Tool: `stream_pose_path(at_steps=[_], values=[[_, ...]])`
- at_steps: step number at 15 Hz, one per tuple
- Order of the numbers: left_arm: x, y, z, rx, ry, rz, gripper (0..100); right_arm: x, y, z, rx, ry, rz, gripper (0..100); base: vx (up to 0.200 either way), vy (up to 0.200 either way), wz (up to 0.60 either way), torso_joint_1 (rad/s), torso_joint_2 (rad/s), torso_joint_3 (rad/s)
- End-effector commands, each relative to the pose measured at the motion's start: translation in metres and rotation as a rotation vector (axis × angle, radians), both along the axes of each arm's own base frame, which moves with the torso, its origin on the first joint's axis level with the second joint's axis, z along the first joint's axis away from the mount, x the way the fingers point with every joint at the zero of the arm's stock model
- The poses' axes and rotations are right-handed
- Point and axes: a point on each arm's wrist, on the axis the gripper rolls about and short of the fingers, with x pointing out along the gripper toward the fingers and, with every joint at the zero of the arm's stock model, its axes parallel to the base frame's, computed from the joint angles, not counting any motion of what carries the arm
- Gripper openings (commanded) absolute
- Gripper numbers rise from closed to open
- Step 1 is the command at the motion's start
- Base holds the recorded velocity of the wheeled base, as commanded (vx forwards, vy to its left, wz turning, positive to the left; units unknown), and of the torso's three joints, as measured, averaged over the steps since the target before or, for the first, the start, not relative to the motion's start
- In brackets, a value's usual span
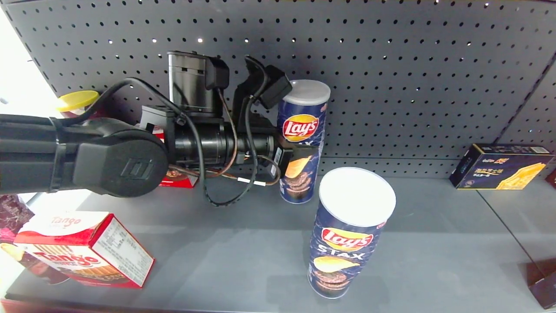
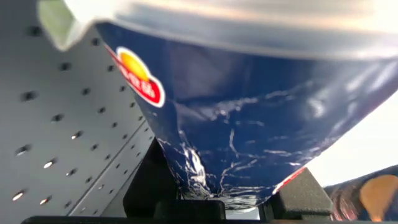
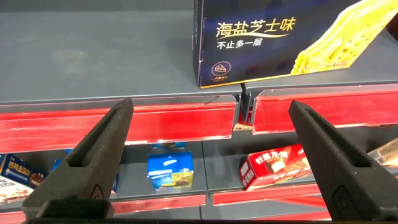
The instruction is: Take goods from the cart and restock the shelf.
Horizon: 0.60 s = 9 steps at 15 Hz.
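A dark blue chips can [image 1: 302, 130] with a white lid stands upright near the pegboard at the back of the grey shelf [image 1: 434, 243]. My left gripper [image 1: 299, 153] comes in from the left and is shut on the can's middle. In the left wrist view the can [image 2: 249, 112] sits between the two black fingers [image 2: 152, 186]. A second, identical can [image 1: 347, 234] stands free nearer the front edge. My right gripper [image 3: 211, 162] is open with nothing in it, facing the red price rail [image 3: 180, 121] below a dark blue box [image 3: 280, 37].
A red and white wafer box [image 1: 87, 250] lies at the front left. A yellow-lidded can [image 1: 78, 101] and a red box [image 1: 176, 178] sit behind my left arm. A dark blue box [image 1: 499, 167] rests at the back right. Open shelf lies between the cans and that box.
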Motion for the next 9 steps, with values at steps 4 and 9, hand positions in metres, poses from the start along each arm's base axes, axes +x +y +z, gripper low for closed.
stream_pose_path(at_steps=[4, 9], values=[[0.012, -0.010, -0.014, 0.013, 0.021, -0.005, 0, 0.000, 0.000, 0.000, 0.000, 0.003, 0.000, 100, 0.000, 0.000, 0.00, 0.000, 0.00, 0.000], [0.020, -0.021, -0.020, 0.000, 0.001, -0.017, 0, 0.000, 0.000, 0.000, 0.000, 0.003, 0.000, 100, 0.000, 0.000, 0.00, 0.000, 0.00, 0.000]])
